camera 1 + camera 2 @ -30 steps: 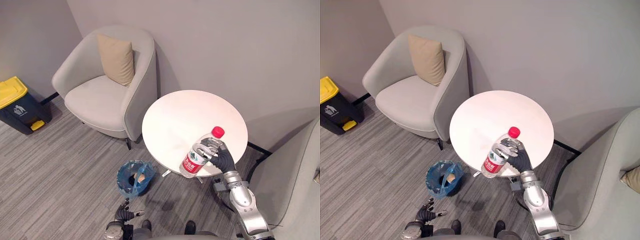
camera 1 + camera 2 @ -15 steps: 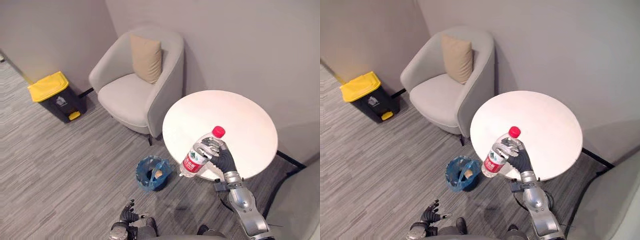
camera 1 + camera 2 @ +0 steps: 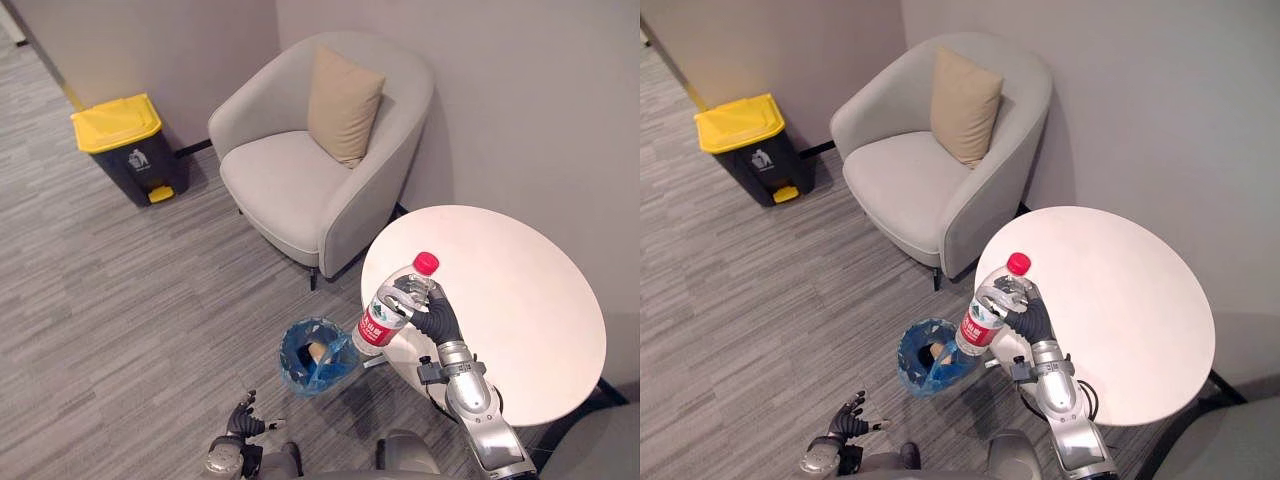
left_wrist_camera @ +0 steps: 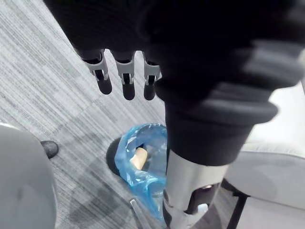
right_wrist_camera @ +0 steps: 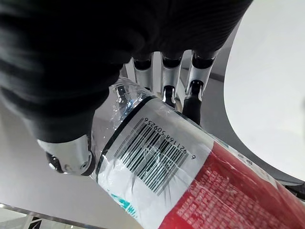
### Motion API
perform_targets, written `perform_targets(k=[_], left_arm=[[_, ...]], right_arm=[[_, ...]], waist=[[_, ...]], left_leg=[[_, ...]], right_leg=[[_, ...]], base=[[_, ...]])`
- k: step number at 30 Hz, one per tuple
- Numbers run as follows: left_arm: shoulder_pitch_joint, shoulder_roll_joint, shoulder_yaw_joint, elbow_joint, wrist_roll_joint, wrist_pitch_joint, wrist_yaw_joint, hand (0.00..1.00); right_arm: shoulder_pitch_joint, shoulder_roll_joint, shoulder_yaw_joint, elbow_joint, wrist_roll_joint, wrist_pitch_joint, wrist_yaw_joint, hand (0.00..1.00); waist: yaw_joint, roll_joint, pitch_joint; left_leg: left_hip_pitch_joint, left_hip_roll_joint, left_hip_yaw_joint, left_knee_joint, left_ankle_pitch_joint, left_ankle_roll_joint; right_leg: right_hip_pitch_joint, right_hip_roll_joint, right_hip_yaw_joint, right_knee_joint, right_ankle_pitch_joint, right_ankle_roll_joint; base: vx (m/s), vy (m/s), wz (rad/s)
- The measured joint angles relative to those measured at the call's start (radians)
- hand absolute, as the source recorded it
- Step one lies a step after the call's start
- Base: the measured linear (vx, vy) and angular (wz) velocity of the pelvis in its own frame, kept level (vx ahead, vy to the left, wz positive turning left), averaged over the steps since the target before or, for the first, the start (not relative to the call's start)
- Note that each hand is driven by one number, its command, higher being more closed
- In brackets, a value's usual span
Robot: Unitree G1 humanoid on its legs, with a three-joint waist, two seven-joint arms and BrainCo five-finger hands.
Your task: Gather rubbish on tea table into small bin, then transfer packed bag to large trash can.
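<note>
Right hand [image 3: 434, 318] clasps bottle [image 3: 379, 323]; left hand [image 3: 243, 423] relaxed, empty.

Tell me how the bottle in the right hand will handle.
The bottle looks clear and empty, so probably light. Its wall seems crumpled near the right hand's fingers, so likely crushable, not stiff. Round body: it may roll if laid down.

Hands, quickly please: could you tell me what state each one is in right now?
Left hand: open, holding nothing.
Right hand: shut on the red-capped water bottle.
</note>
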Motion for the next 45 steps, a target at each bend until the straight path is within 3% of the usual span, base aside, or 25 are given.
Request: perform_targets(k=[1, 3, 4, 12, 21, 24, 28, 29, 30, 33, 34, 35, 37, 38, 40, 45], left_arm=[[-0.008, -0.01, -0.001, 0.005, 0.0, 0.0, -0.001, 0.0], [-0.005, -0.043, -0.001, 0.005, 0.0, -0.001, -0.003, 0.0], [-0.004, -0.043, -0.001, 0.005, 0.0, 0.0, -0.003, 0.0], [0.017, -0.041, 0.002, 0.003, 0.0, 0.0, -0.004, 0.0], [0.017, -0.03, 0.001, 0.003, 0.001, -0.001, -0.005, 0.0], [0.002, -0.017, 0.001, -0.003, 0.0, 0.0, -0.004, 0.0], [-0.055, -0.014, 0.0, -0.008, -0.002, 0.0, 0.0, 0.0], [-0.071, -0.014, -0.001, -0.015, -0.004, -0.001, 0.002, 0.0], [-0.131, -0.024, 0.0, -0.103, -0.04, -0.001, 0.026, 0.0], [-0.132, -0.038, 0.001, -0.143, -0.043, -0.001, 0.042, 0.0], [-0.153, -0.036, 0.004, -0.165, -0.044, -0.003, 0.044, 0.0], [-0.172, -0.033, 0.005, -0.18, -0.044, -0.002, 0.044, 0.0], [-0.259, -0.03, 0.009, -0.24, -0.058, -0.01, 0.067, 0.0], [-0.326, -0.033, 0.032, -0.242, -0.071, -0.012, 0.075, 0.0], [-0.409, -0.049, 0.047, -0.25, -0.082, -0.011, 0.087, 0.0], [-0.444, -0.079, 0.08, -0.293, -0.098, -0.014, 0.097, 0.0]], right_arm=[[-0.006, -0.005, -0.004, 0.003, 0.001, -0.002, -0.001, 1.0], [-0.011, -0.023, -0.015, 0.014, 0.001, 0.001, 0.0, 1.0], [-0.008, -0.024, -0.019, 0.014, 0.001, 0.001, 0.0, 1.0], [0.01, 0.0, -0.083, 0.014, 0.021, 0.001, 0.0, 1.0], [-0.004, 0.009, -0.035, 0.079, 0.019, 0.001, 0.001, 1.0], [-0.068, -0.022, 0.027, 0.084, 0.02, 0.001, 0.0, 1.0], [-0.217, -0.052, 0.1, 0.122, 0.005, 0.001, -0.003, 1.0], [-0.257, -0.062, 0.108, 0.129, -0.002, 0.004, -0.011, 1.0], [-0.417, -0.087, 0.148, 0.128, -0.075, 0.034, -0.07, 1.0], [-0.43, -0.086, 0.178, 0.115, -0.08, 0.038, -0.082, 1.0], [-0.463, -0.083, 0.184, 0.107, -0.08, 0.034, -0.085, 1.0], [-0.5, -0.085, 0.191, 0.107, -0.08, 0.033, -0.088, 1.0], [-0.657, -0.1, 0.211, 0.111, -0.124, 0.036, -0.118, 1.0], [-0.738, -0.098, 0.21, 0.145, -0.144, 0.041, -0.134, 1.0], [-0.825, -0.1, 0.209, 0.222, -0.16, 0.08, -0.152, 1.0], [-0.902, -0.115, 0.21, 0.304, -0.164, 0.116, -0.167, 1.0]], waist=[[-0.001, -0.006, 0.007], [0.01, 0.05, 0.002], [0.009, 0.055, 0.002], [0.026, 0.053, -0.007], [0.051, 0.047, -0.017], [0.054, 0.052, 0.002], [0.06, 0.074, 0.083], [0.06, 0.08, 0.107], [0.08, 0.078, 0.181], [0.083, 0.075, 0.193], [0.091, 0.087, 0.227], [0.094, 0.079, 0.244], [0.105, 0.081, 0.238], [0.103, 0.08, 0.264], [0.107, 0.073, 0.34], [0.113, 0.063, 0.348]], left_leg=[[0.001, -0.006, -0.015, 0.017, -0.011, -0.013], [-0.025, 0.026, -0.049, 0.036, -0.023, -0.032], [-0.025, 0.032, -0.053, 0.03, -0.024, -0.033], [0.013, 0.055, -0.134, -0.009, -0.001, -0.062], [-0.018, 0.046, -0.174, -0.075, 0.085, -0.075], [-0.112, 0.039, -0.187, -0.06, 0.109, -0.076], [-0.246, 0.014, -0.199, -0.014, 0.12, -0.074], [-0.284, 0.01, -0.191, 0.001, 0.12, -0.074], [-0.481, 0.019, -0.104, 0.154, 0.128, -0.06], [-0.491, 0.021, -0.086, 0.19, 0.122, -0.055], [-0.517, 0.024, -0.064, 0.221, 0.085, -0.05], [-0.541, 0.025, -0.053, 0.248, 0.077, -0.049], [-0.779, 0.059, -0.044, 0.402, 0.04, -0.045], [-0.864, 0.065, -0.04, 0.44, 0.039, -0.042], [-0.921, 0.081, -0.034, 0.504, 0.042, -0.035], [-1.084, 0.091, -0.018, 0.606, 0.029, -0.018]], right_leg=[[0.005, -0.002, -0.01, -0.003, 0.015, -0.001], [0.034, 0.022, -0.055, -0.046, 0.024, -0.011], [0.041, 0.027, -0.065, -0.056, 0.026, -0.013], [0.177, 0.042, -0.174, -0.165, 0.043, -0.023], [0.169, 0.043, -0.231, -0.209, 0.084, -0.032], [0.061, 0.027, -0.243, -0.138, 0.062, -0.034], [-0.096, -0.007, -0.252, -0.009, 0.037, -0.041], [-0.137, -0.023, -0.258, 0.024, 0.033, -0.042], [-0.33, -0.093, -0.268, 0.204, -0.014, -0.04], [-0.334, -0.106, -0.258, 0.224, -0.016, -0.038], [-0.355, -0.106, -0.246, 0.246, -0.033, -0.029], [-0.383, -0.105, -0.24, 0.264, -0.035, -0.028], [-0.603, -0.099, -0.218, 0.348, -0.034, -0.032], [-0.68, -0.1, -0.219, 0.378, -0.034, -0.031], [-0.727, -0.104, -0.215, 0.432, -0.029, -0.048], [-0.884, -0.104, -0.176, 0.524, -0.04, -0.044]], base=[[0.14, -0.103, 0.79], [0.12, -0.095, 0.45], [0.09, -0.125, 0.34], [0.02, -0.049, 0.37], [-0.09, -0.016, 0.2], [-0.23, -0.036, 0.21], [-0.25, -0.026, 0.23], [-0.35, -0.008, 0.64], [-0.3, 0.009, 0.6], [-0.07, 0.017, 0.12], [-0.06, 0.029, -0.21], [-0.11, 0.026, -0.29], [-0.17, 0.049, -0.22], [-0.2, 0.043, -0.05], [-0.11, -0.011, 0.1], [-0.01, -0.005, 0.07]])
